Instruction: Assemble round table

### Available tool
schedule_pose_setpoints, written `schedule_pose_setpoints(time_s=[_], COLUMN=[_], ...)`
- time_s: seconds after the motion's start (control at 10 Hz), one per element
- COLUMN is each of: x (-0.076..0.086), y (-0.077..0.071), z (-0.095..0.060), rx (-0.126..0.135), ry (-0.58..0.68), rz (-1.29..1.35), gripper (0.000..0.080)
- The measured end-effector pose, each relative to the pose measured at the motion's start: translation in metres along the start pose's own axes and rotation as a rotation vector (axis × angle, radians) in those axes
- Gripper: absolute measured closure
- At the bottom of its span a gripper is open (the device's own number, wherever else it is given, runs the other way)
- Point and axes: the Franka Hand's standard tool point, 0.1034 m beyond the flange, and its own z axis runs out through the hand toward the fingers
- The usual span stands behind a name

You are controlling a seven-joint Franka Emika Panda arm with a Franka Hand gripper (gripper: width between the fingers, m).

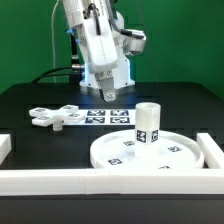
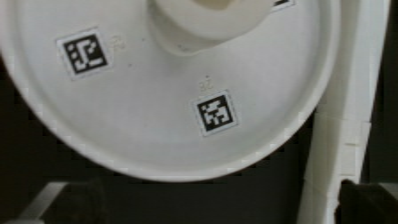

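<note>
The large round disc (image 1: 150, 152) lies flat on the black table at the exterior view's right, against the corner of the rails. The short cylindrical leg (image 1: 147, 124) stands upright on the disc's middle. The four-lobed cross base (image 1: 52, 117) lies flat at the exterior view's left. My gripper (image 1: 108, 93) hangs above bare table, at the disc's left, touching nothing. In the wrist view the disc (image 2: 160, 100) fills most of the picture, with the leg's top (image 2: 214, 18) at the edge. My gripper (image 2: 214, 212) is open and empty, its dark fingertips (image 2: 61, 205) far apart.
The marker board (image 1: 100, 116) lies between the cross base and the disc. White border rails run along the exterior view's right (image 1: 211, 152), the front (image 1: 45, 179) and the left edge (image 1: 4, 145). The front rail also shows in the wrist view (image 2: 338, 130).
</note>
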Motion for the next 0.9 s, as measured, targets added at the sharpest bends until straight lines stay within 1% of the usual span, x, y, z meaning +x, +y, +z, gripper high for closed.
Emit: schedule_pose_setpoints(time_s=[0.1,0.7,0.8,0.9], x=[0.0000,-0.0004,-0.0066,-0.0069], y=[0.0024,0.0035,-0.0002,-0.0020], z=[0.0014,0.0032,0.0056,0.0080], rx=[-0.016,-0.023,-0.076,-0.100], ry=[-0.001,-0.006,-0.035,-0.033], rz=[-0.150,-0.478,-0.627,-0.783], gripper=[0.0150,0.0150,0.0150,0.0150])
